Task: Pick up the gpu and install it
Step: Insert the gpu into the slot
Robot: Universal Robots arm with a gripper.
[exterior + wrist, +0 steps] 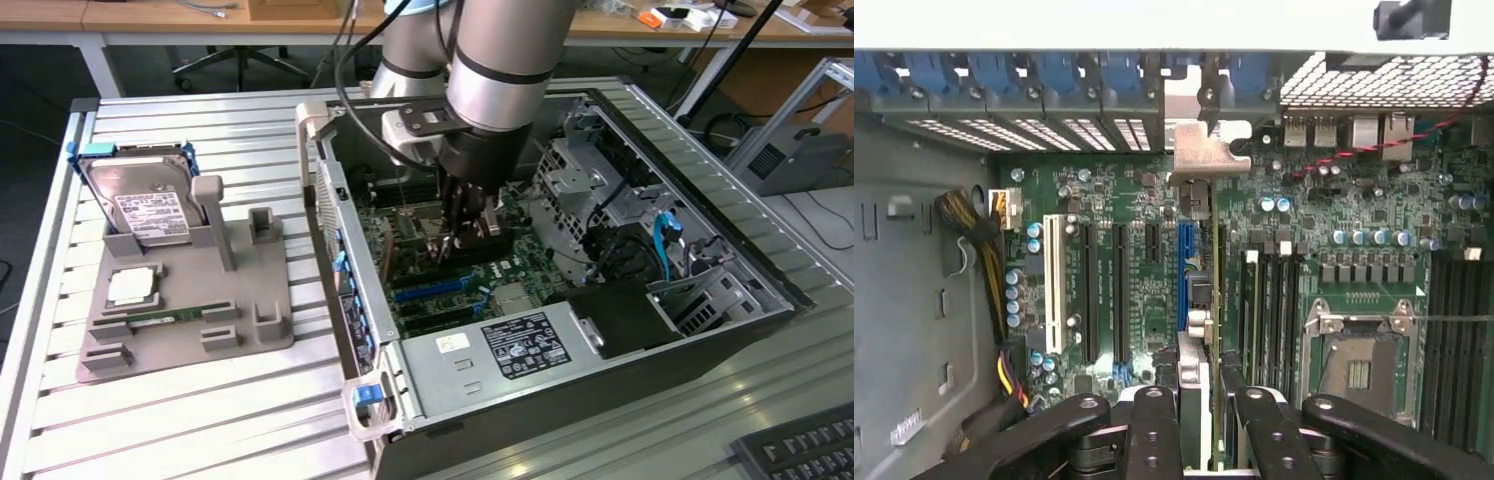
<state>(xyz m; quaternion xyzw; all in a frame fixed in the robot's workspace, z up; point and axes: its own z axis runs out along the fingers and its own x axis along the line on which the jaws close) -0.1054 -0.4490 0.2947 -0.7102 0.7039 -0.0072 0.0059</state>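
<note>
Across the whole scene runs a slatted metal table [200, 420] of pale ribbed panels, with wooden desks and a wheeled chair base behind it on a dark floor, and a grey box-shaped unit [801, 160] off the exterior view's right. A black keyboard [801, 450] corner pokes in at the near right edge.

On the table lies an open computer case [747, 330], side panel off, showing its green motherboard [1144, 270], a silver-grey power supply with a white label [534, 345], blue cables and drive cages. To the exterior view's left of the case sits a grey parts holder [267, 330]; a silver hard drive [150, 215] stands upright in it, a square processor chip [131, 287] lies flat on it, and a narrow green memory stick [160, 318] lies nearer the front.

The robot arm [501, 60] reaches straight down into the case. Its gripper [1199, 400] has black fingers [1154, 430] clamped on the gpu [1194, 390], which is held edge-on, upright, above the motherboard. From the wrist view the card is off to the right of the blue expansion slot [1186, 250], and its silver end bracket [1204, 155] stands against the case's rear slot openings. Whether the card is fully seated in a slot cannot be told.
</note>
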